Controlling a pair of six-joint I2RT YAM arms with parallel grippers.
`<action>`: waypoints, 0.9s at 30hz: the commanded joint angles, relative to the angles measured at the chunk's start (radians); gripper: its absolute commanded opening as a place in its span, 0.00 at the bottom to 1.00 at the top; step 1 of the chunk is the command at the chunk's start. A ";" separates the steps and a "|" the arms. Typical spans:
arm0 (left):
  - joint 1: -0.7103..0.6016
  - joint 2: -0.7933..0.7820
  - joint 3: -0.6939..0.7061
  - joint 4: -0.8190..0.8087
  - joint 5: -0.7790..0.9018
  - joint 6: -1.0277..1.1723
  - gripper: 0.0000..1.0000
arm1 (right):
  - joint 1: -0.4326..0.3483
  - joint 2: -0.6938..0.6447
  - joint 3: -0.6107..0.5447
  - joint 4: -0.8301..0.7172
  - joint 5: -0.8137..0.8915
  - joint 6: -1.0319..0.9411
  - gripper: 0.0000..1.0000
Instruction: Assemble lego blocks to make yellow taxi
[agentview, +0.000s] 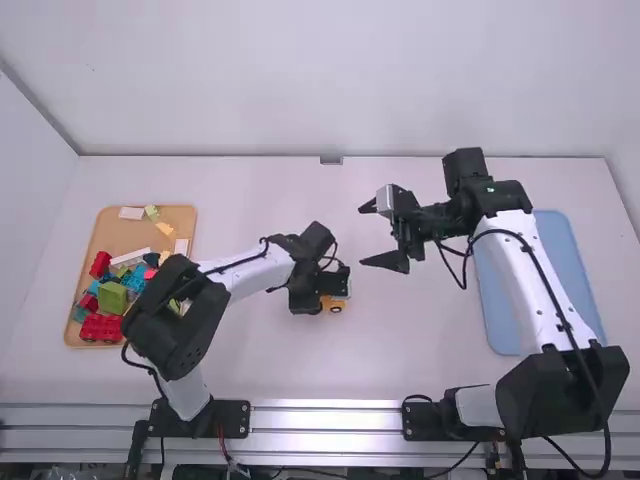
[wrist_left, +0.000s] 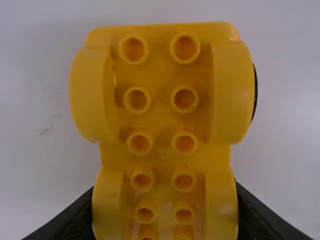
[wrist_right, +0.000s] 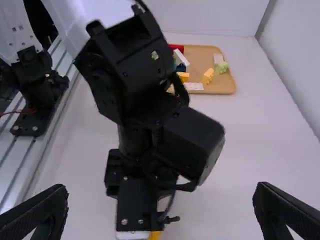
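Note:
In the high view my left gripper (agentview: 334, 289) is low near the middle of the table, with a yellow wheeled block (agentview: 334, 304) at its fingers. In the left wrist view the yellow wheeled block (wrist_left: 162, 120) stretches between the fingers of my left gripper (wrist_left: 165, 215), its studs or tubes facing the camera. My right gripper (agentview: 372, 236) is right of and beyond it, open and holding nothing. The right wrist view has my right gripper (wrist_right: 160, 212) with fingers wide apart, and a sliver of the yellow block (wrist_right: 155, 235) below the left arm's black gripper body.
An orange tray (agentview: 124, 235) at the left holds several loose blocks, among them a red wheeled base (agentview: 101, 328) and a green block (agentview: 112, 298). A blue tray (agentview: 497, 318) lies at the right, partly behind the right arm. The left arm's forearm spans the table's left half.

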 joint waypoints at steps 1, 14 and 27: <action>0.005 0.008 -0.048 0.012 -0.019 0.084 0.53 | 0.003 -0.011 -0.023 0.058 -0.026 0.048 0.99; 0.011 0.005 0.012 0.001 -0.110 -0.060 0.99 | 0.045 -0.011 -0.103 0.352 -0.007 0.271 0.99; 0.209 -0.230 0.048 -0.156 -0.031 -0.071 0.99 | 0.188 0.030 -0.105 0.643 0.160 0.607 0.99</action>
